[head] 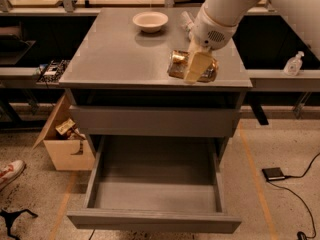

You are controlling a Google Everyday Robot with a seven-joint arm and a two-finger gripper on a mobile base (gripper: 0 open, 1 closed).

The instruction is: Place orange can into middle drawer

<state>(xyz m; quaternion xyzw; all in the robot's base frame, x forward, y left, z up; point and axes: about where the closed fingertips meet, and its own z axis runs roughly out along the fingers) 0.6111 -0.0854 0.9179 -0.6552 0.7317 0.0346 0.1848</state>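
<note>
Nearest us, the drawer point(155, 184) stands pulled well out from the cabinet. Above it we see a closed drawer front point(152, 121). At the front edge of the counter point(115, 54), our hand point(194, 70) is clamped on the can point(176, 64), which lies sideways with one pale finger across its front. Whether the can touches the counter we cannot tell. Farther back sits a bowl point(150, 20).

The pincer point(196, 70) grips the orange can point(177, 64) low over the cabinet top point(115, 59), middle drawer point(152, 221) open below.
</note>
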